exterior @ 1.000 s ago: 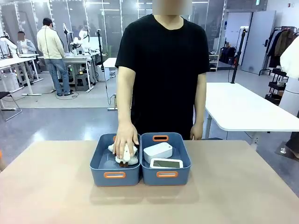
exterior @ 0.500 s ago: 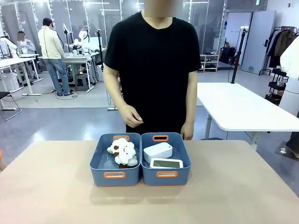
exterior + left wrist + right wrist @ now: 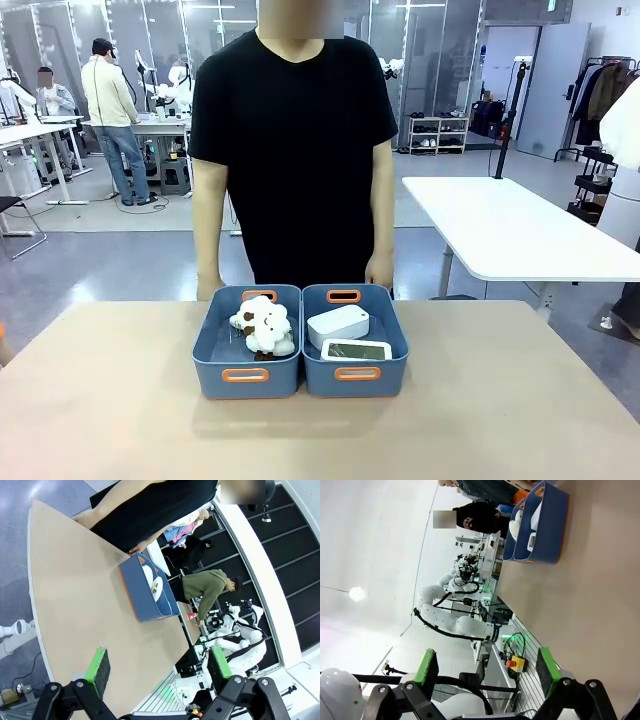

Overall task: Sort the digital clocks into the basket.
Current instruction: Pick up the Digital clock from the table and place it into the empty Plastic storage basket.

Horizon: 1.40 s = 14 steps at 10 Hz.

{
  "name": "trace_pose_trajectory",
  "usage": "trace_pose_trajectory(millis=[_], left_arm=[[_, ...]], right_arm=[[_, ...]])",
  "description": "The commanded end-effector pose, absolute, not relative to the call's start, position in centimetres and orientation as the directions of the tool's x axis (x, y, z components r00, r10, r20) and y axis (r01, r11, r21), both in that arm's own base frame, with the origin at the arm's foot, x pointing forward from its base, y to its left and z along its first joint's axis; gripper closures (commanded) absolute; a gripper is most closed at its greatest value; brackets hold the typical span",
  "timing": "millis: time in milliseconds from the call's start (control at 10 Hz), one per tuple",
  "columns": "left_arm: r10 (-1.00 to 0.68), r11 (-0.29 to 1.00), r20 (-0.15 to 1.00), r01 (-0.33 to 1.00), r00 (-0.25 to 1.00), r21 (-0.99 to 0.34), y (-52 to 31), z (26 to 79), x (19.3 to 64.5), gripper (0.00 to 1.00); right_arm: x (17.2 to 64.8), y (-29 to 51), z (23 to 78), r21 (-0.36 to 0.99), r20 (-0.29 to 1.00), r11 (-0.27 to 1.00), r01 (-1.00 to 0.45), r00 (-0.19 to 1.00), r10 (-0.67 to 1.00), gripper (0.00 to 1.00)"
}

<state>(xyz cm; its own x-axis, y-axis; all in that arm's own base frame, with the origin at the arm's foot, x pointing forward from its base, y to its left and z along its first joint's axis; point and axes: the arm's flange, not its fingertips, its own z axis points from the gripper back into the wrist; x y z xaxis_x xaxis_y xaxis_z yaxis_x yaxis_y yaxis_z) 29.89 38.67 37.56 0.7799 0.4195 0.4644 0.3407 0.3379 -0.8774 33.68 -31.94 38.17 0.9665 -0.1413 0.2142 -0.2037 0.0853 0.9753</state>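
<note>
Cream plush toys [image 3: 262, 324] piled in second blue bin [image 3: 247, 376] at centre of tan bench [image 3: 110, 410], person in black shirt [image 3: 292, 140] standing behind.

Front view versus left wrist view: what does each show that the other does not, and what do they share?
Front view: two blue rectangular plastic bins side by side, the left bin holding a cream plush toy, the right basket holding two white rounded digital clocks, one screen up.

Left wrist view: the left gripper, open over the tan table, green pads apart, far from the bins.

Both: the table, the blue bins, and the person in a black shirt standing behind them, hands at the table edge.
</note>
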Motion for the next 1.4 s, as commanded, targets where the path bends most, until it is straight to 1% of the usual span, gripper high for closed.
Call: trace_pose_trajectory(millis=[0, 1300], left_arm=[[0.422, 0.342, 0.466, 0.339, 0.778, -0.876, 38.45, 37.80, 29.70, 0.00], [0.422, 0.342, 0.466, 0.339, 0.778, -0.876, 38.45, 37.80, 29.70, 0.00]], right_arm=[[33.53, -31.79, 38.34, 0.975, 0.214, 0.086, -0.204, 0.966, -0.143, 0.00], [33.53, -31.79, 38.34, 0.975, 0.214, 0.086, -0.204, 0.966, -0.143, 0.00]])
